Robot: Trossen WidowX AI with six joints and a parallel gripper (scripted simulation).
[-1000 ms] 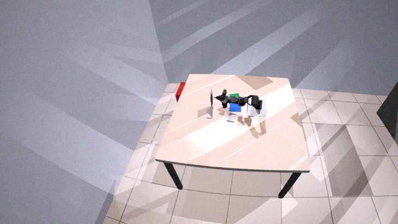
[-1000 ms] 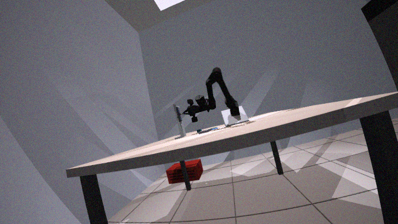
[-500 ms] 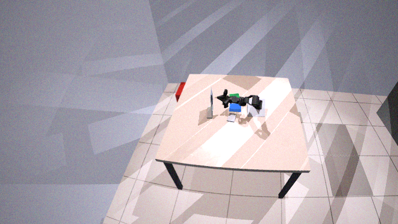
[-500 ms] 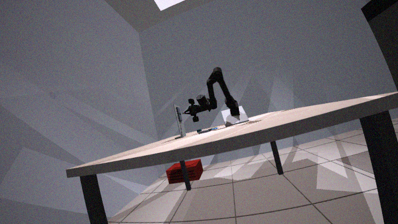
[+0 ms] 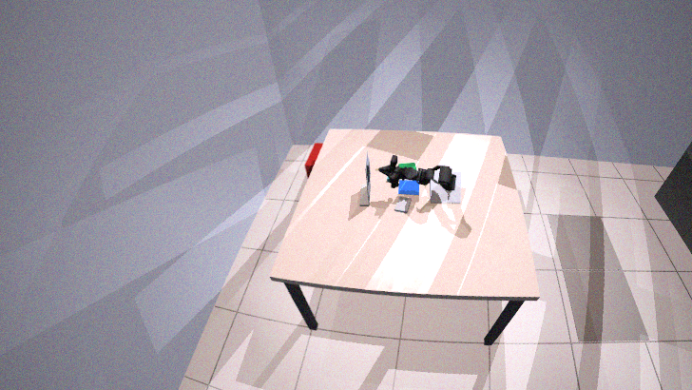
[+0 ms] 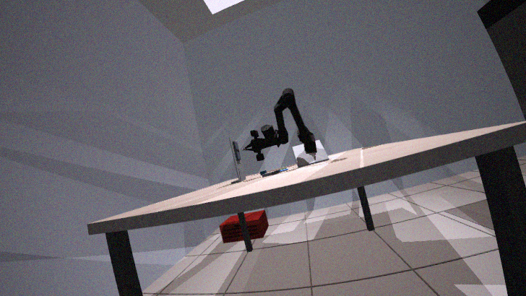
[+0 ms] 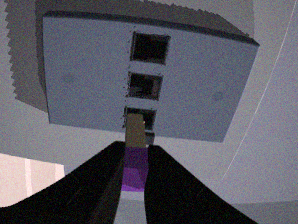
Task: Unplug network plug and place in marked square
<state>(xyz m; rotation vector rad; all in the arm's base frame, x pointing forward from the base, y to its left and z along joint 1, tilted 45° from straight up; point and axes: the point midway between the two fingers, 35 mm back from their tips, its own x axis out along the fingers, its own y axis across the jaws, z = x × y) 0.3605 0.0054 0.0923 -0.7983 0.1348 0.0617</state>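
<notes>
Plug: small, purple body with a tan front end, clamped between the gripper's two dark fingers; tan tip reads just at or barely clear of the lowest socket, cannot tell which.
Panel: grey, upright on the desk, three dark sockets stacked in a column; upper two vacant.
Gripper: closed on the plug, held level just off the panel, well above the desk.
Handling, as a judgement: light, rigid, hard-shelled; smooth sides could slip or twist under a loose pinch. Thin tab likely the fragile part.
Where to hold: flat sides of the purple body, behind the tan end.
Marked square: probably the pale patch by the blue block; not certain.
</notes>
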